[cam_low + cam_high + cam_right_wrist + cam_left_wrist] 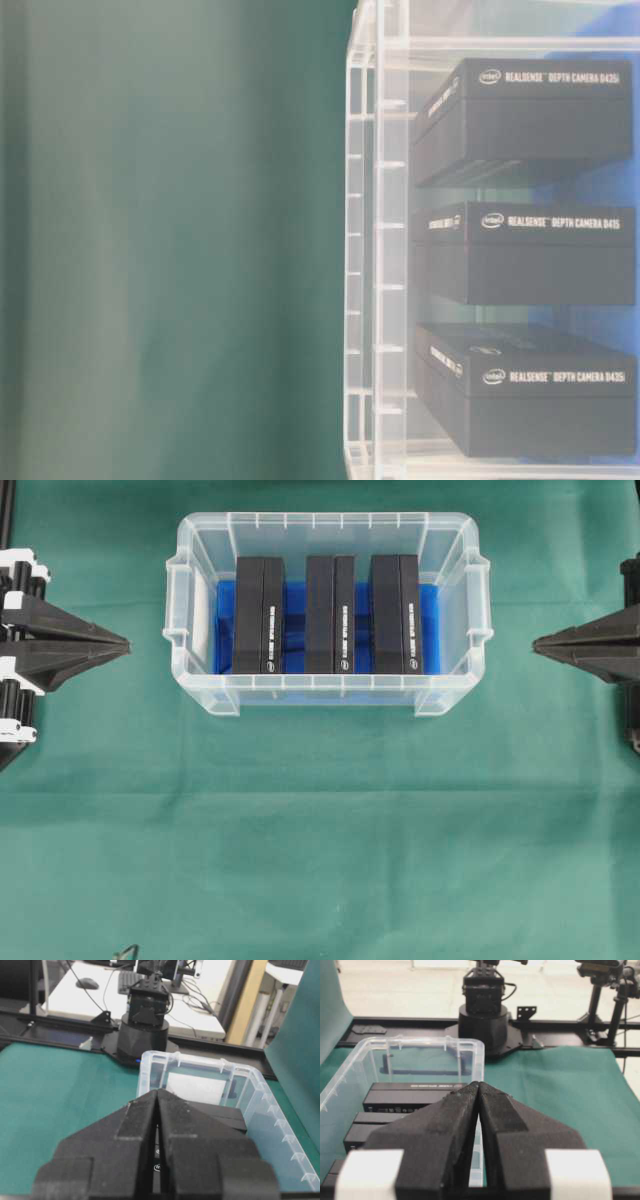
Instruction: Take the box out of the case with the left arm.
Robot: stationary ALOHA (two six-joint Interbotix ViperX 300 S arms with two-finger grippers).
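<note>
Left gripper (pixel 125 643) waits pressed shut and empty, well apart from the case (pixel 196 532). Three RealSense camera boxes (pixel 259 615) stand inside on edge. Nothing has started; next it must open and reach in.

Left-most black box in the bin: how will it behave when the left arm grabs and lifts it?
The left-most box looks like stiff printed carton, so probably rigid in a pinch. It stands on a narrow edge, so a sideways nudge may tip it toward the middle box. Smooth faces could slip; the clear bin wall leaves little room beside it.
</note>
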